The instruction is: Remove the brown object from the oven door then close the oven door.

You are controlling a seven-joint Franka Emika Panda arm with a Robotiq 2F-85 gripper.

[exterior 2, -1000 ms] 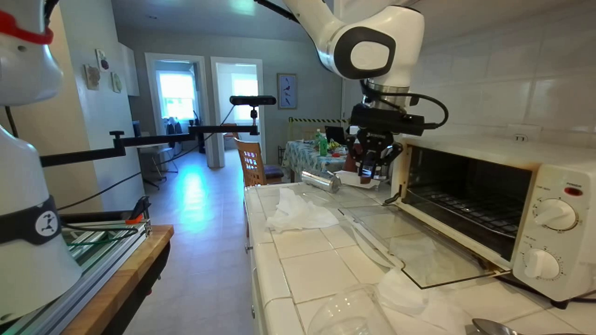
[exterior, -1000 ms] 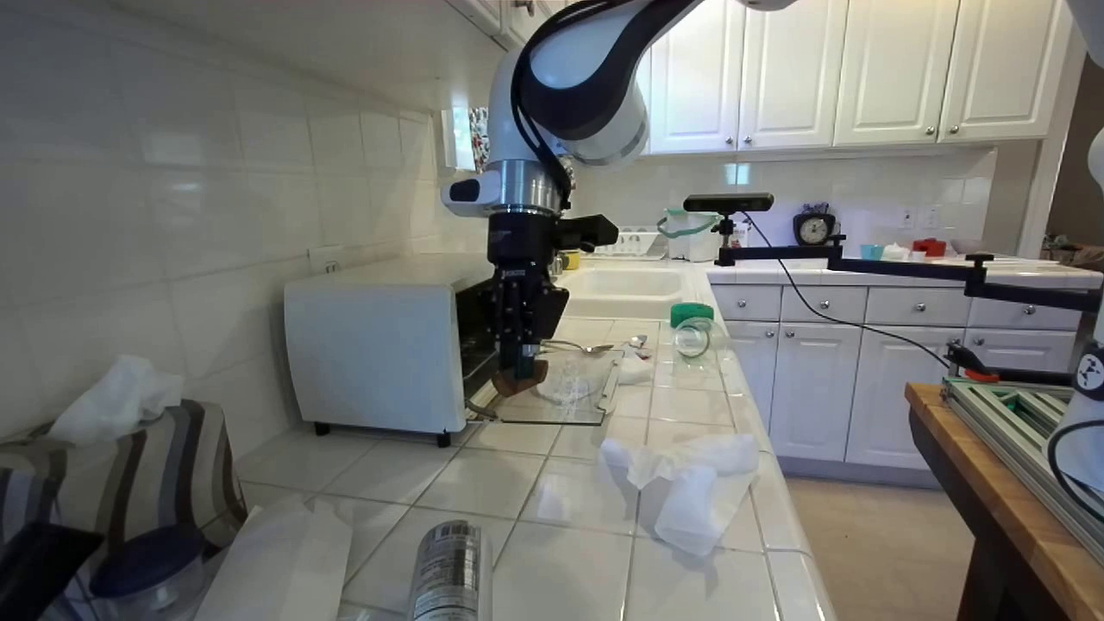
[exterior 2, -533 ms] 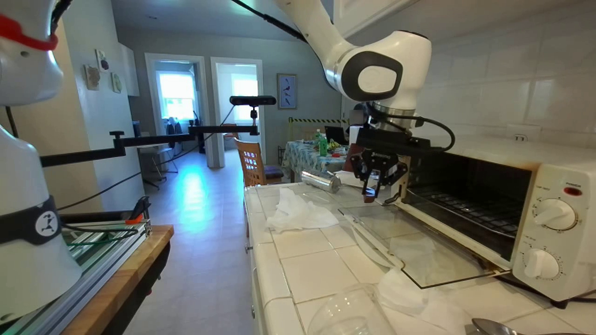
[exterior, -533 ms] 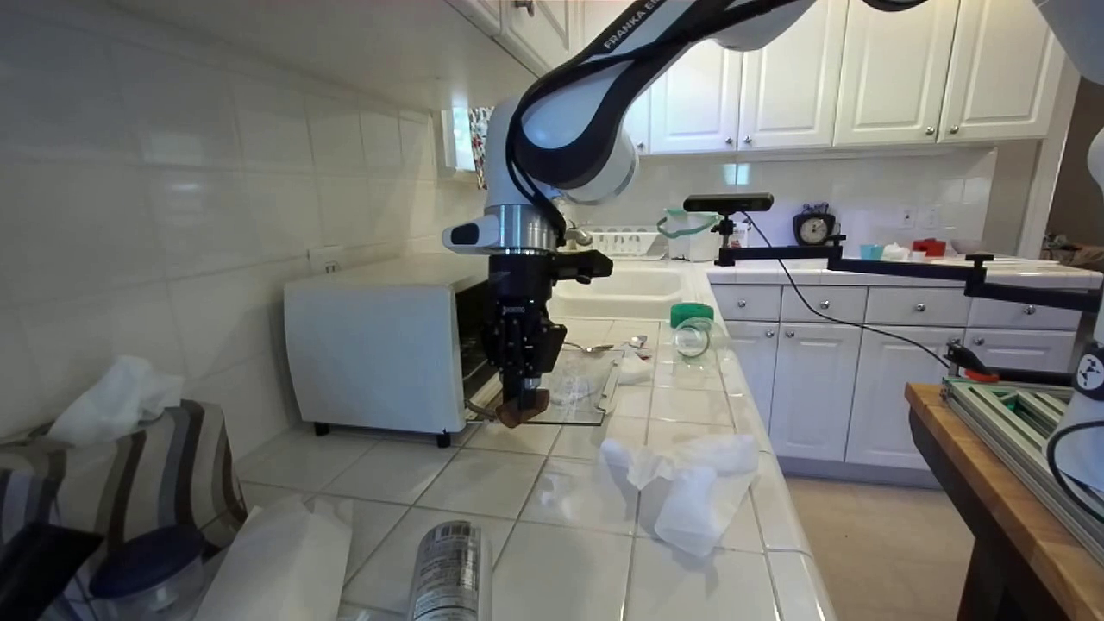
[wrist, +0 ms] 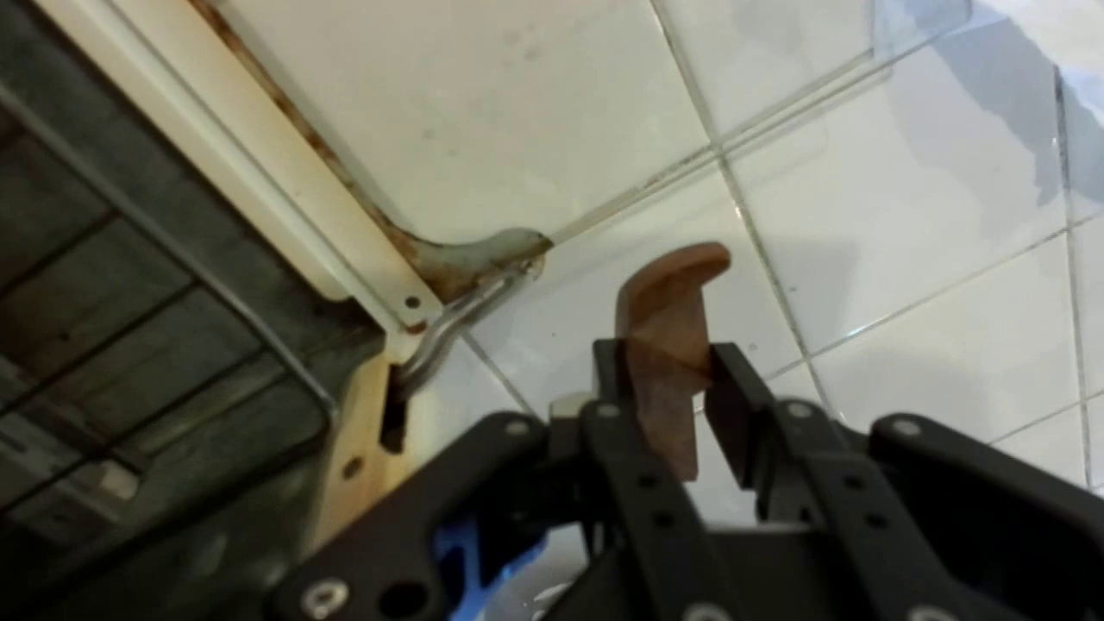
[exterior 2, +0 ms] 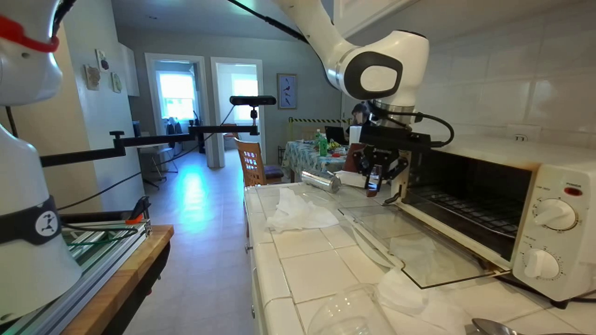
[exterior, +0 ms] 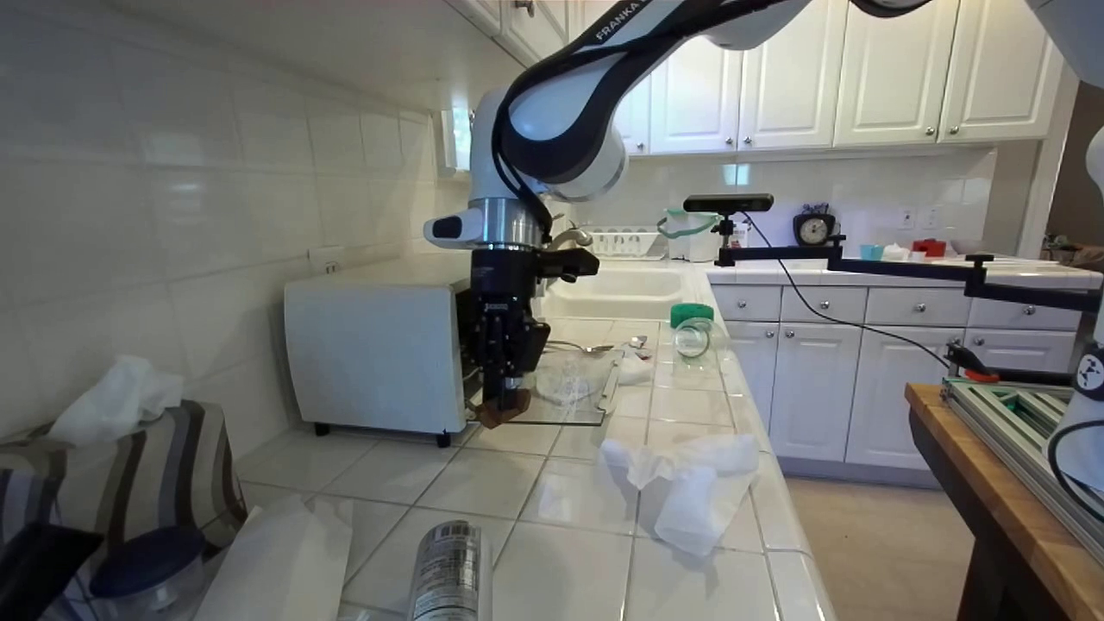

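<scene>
Calling this abt half done imo. The gripper (wrist: 666, 355) has its fingers (wrist: 742, 388) clamped on the brown lump (wrist: 660, 319), w/ a curved end poking out past them. Lump's by the oven's (exterior: 375, 354) front corner, no-knob end, near the hinge (wrist: 466, 306), and in the wrist view it looks past the edge of the door (exterior 2: 433, 246). Can't tell if it's touching the counter (exterior: 573, 509), prob hanging a bit above. So the "remove" part looks p. much there bar letting go. Left to do: set the lump down right by the oven's corner, just clear of the door, then swing the door up. It's folded flat down in front of the oven rn, w/ the rack (exterior 2: 470, 211) showing inside.

Surface: white-tiled, kinda cluttered tbh. Past the oven's no-knob end, a can (exterior: 447, 569) on its side, + a striped tissue box (exterior: 164, 466) by the wall (exterior: 216, 259). Out in front of the oven, toward the counter edge, crumpled paper (exterior: 707, 470). More toward the oven's knob end, a green-lidded jar (exterior: 693, 339) and a spoon (exterior 2: 491, 325).

Room: kitchen. Sink (exterior: 617, 308) past the oven's knob end, white cabs (exterior: 789, 78) beyond. Opposite way from the oven, a table (exterior 2: 305, 156) + chair (exterior 2: 251, 160) in the bg, and someone (exterior 2: 360, 113) by a laptop (exterior 2: 336, 134).
</scene>
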